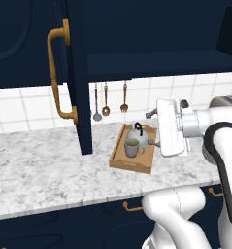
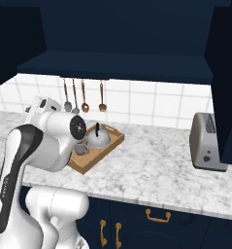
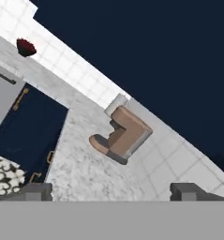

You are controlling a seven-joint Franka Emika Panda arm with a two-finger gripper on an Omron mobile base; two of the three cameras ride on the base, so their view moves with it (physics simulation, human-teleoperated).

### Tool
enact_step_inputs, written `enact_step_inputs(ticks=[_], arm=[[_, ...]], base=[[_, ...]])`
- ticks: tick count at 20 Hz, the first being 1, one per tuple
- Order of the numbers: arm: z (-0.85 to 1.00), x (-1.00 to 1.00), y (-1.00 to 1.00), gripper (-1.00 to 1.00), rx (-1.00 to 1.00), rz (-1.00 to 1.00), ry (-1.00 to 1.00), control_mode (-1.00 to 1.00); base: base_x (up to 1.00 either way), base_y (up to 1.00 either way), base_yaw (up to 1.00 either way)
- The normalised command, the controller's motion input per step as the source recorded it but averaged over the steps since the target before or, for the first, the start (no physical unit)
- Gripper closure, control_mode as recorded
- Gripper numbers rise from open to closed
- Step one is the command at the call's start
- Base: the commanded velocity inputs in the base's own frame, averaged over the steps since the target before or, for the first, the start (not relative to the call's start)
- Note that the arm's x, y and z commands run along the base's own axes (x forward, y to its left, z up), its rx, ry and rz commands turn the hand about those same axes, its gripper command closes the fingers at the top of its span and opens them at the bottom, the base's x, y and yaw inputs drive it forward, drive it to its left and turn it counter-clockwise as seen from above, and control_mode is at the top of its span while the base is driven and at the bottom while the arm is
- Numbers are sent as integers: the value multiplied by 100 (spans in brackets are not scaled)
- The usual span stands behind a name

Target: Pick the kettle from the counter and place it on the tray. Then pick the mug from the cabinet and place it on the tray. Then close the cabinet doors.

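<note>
Left base view: the tall navy cabinet door (image 1: 74, 73) stands open beside the wooden tray (image 1: 118, 154) holding the silver kettle (image 1: 139, 134) and grey mug (image 1: 132, 147). Right base view: the other navy door (image 2: 227, 82) also hangs open, probably rigid and light-swinging; its outer face is the best place to push. Hand view: the gripper (image 3: 111, 191) is wide and empty.

The marbled counter (image 1: 44, 165) carries the wooden tray (image 1: 118, 154) just left of the hand, kettle (image 1: 138, 134) and mug (image 1: 132, 147) sitting inside it. A silver toaster (image 2: 207, 142) stands far off to its right.
</note>
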Motion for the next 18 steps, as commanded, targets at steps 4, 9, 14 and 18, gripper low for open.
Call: enact_step_inputs(ticks=[4,9,14,18], arm=[[32,-42,33,-100,-7,21,-55,-100],[39,-41,28,-100,-14,13,-52,-100],[34,-44,24,-100,-16,6,-43,-100],[35,-49,12,-100,-11,1,-25,-100]], base=[[0,0,0],[0,0,0],[0,0,0],[0,0,0]])
